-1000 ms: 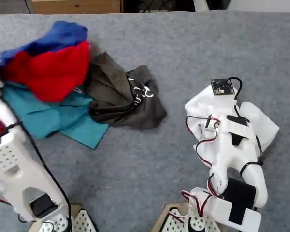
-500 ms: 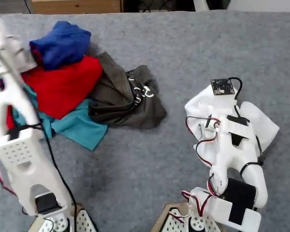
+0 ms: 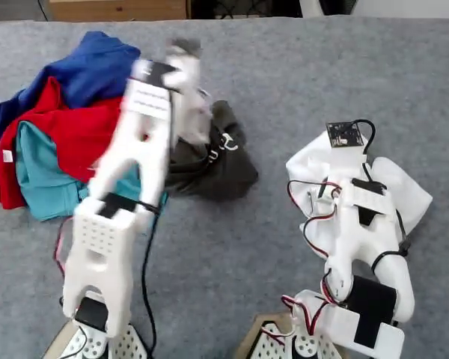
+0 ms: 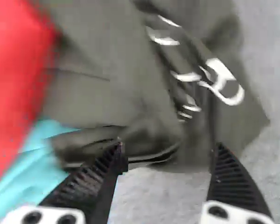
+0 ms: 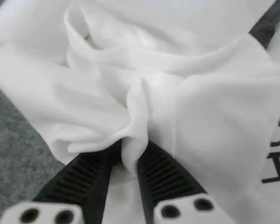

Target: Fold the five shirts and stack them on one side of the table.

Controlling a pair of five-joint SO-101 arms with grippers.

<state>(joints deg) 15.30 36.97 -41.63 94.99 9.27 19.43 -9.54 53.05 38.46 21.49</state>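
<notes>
Over the dark shirt (image 4: 126, 79) the left fingers (image 4: 105, 175) hang spread; the right fingers (image 5: 154, 168) pinch the white shirt (image 5: 205, 102).

Bright even overhead light, soft grey shading in white shirt (image 5: 144, 84) folds

Five shirts: blue shirt (image 3: 97, 63), red shirt (image 3: 75, 131), teal shirt (image 3: 41, 176), dark grey shirt (image 3: 226, 163), white shirt (image 3: 408, 191). Two arms: left arm (image 3: 127, 176), right arm (image 3: 359, 224).
</notes>
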